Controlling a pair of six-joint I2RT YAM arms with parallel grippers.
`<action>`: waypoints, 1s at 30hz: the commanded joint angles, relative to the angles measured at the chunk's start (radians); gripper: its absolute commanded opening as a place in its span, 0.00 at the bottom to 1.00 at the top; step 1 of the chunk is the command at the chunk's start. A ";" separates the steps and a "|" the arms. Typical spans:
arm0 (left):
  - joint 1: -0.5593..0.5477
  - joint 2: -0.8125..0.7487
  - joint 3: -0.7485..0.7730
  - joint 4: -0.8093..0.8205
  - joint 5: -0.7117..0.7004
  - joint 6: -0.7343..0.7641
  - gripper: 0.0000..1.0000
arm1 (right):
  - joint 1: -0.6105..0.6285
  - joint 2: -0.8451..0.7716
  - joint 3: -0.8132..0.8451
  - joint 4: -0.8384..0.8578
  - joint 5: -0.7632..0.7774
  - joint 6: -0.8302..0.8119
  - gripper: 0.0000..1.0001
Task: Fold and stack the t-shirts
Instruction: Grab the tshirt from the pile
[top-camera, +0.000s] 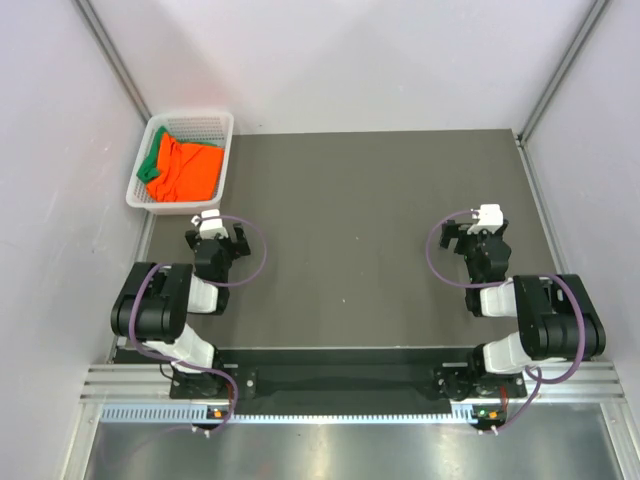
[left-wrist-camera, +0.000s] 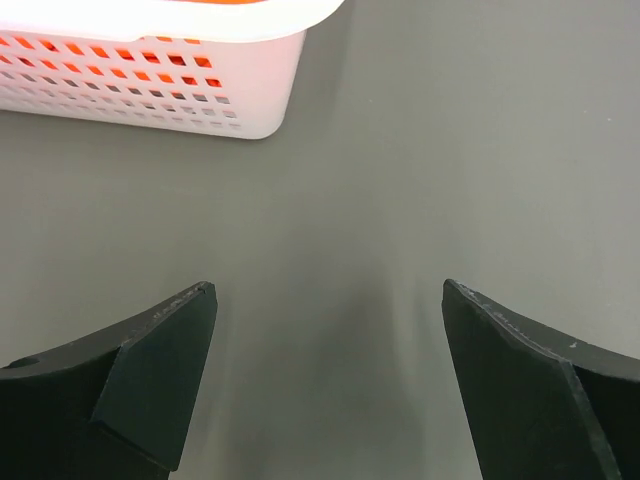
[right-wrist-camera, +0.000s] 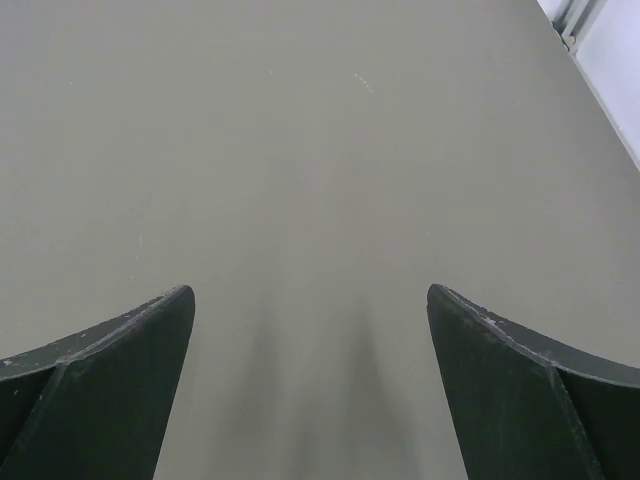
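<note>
T-shirt positions. Left gripper (left-wrist-camera: 328, 295), jaws wide and empty, over dark grey tabletop (top-camera: 350, 200). Just beyond it, at the far left corner, white plastic mesh basket (top-camera: 200, 116) holds crumpled bright orange t-shirt (top-camera: 188, 170) and dark green t-shirt (top-camera: 150, 164). Right gripper (right-wrist-camera: 310, 292) equally wide, well apart.

Orange shirt (top-camera: 188, 170), apparently dark-green shirt (top-camera: 148, 168), white basket (top-camera: 190, 115).

The bright orange t-shirt (top-camera: 188, 170) lies crumpled and unfolded in the white mesh basket (top-camera: 195, 116) at the desk's (top-camera: 350, 230) far left corner. It covers most of the dark green t-shirt (top-camera: 152, 162), which is bunched along the basket's left side, the two touching.
</note>
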 joint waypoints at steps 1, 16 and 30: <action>0.004 -0.015 0.021 0.059 -0.001 0.041 0.99 | -0.002 -0.010 0.024 0.053 0.000 -0.022 1.00; 0.016 -0.009 0.764 -0.902 -0.324 -0.252 0.99 | 0.019 -0.144 0.050 -0.120 0.109 -0.020 1.00; 0.148 0.557 1.723 -1.556 -0.121 -0.438 0.91 | 0.045 -0.234 0.486 -1.029 -0.062 0.280 1.00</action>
